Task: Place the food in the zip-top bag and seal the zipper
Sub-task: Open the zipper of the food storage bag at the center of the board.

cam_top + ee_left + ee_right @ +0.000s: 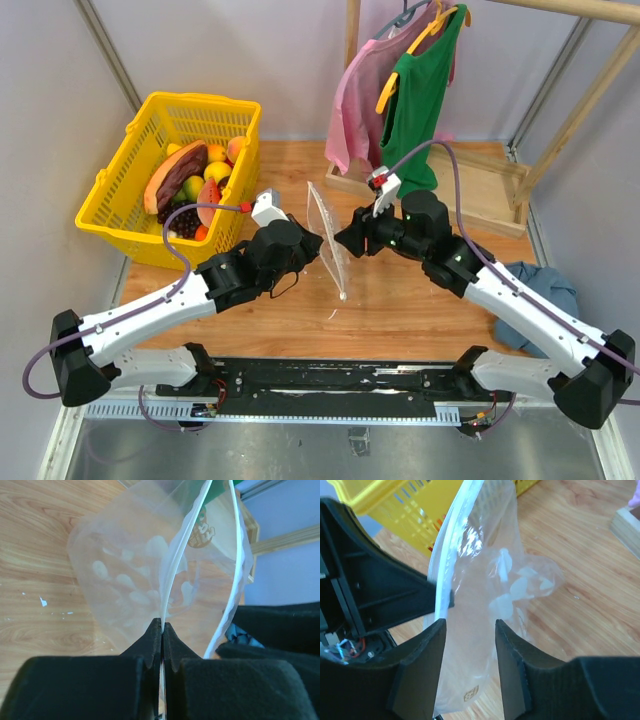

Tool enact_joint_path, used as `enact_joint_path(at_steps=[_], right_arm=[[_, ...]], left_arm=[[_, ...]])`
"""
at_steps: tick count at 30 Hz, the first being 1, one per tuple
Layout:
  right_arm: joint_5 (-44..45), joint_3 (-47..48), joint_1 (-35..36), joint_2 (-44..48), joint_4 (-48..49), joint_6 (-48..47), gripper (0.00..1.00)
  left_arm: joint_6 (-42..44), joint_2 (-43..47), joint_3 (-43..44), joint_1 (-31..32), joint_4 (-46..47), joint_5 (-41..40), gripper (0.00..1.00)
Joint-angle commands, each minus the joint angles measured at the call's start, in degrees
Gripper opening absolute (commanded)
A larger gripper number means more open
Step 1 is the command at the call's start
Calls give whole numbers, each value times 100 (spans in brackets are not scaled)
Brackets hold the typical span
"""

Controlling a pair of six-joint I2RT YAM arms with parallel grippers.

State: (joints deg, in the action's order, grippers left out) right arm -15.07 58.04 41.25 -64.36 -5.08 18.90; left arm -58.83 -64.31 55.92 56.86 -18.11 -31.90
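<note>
The zip-top bag (328,238), clear with white spots, hangs upright above the middle of the table between both grippers. My left gripper (162,623) is shut on one lip of the zipper (172,580). The other lip (235,575) bows away, so the mouth gapes. My right gripper (470,630) is open. Its fingers (506,650) are both just outside the bag, beside the zipper strip (444,570), without pinching it. The food (195,185) lies in the yellow basket (195,100) at the back left, a red watermelon slice (208,205) among it.
A wooden rack with a pink and a green garment (420,90) stands at the back right on a wooden base (490,185). A blue cloth (545,285) lies by the right arm. The left gripper's black body (385,595) sits close to the right fingers.
</note>
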Motion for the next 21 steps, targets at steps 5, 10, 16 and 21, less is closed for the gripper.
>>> enact_joint_path(at_steps=[5, 10, 16, 21], right_arm=[[2793, 238, 1504, 374, -864, -1016, 56], [3800, 294, 2159, 302, -833, -1375, 64], [4830, 283, 2377, -39, -800, -1411, 65], [5406, 205, 2378, -212, -798, -1481, 62]], left_arm=[[-215, 95, 42, 57, 141, -155, 0], [-263, 73, 41, 62, 137, -142, 0], [-261, 99, 37, 61, 105, -136, 0], [-237, 121, 16, 61, 55, -154, 0]])
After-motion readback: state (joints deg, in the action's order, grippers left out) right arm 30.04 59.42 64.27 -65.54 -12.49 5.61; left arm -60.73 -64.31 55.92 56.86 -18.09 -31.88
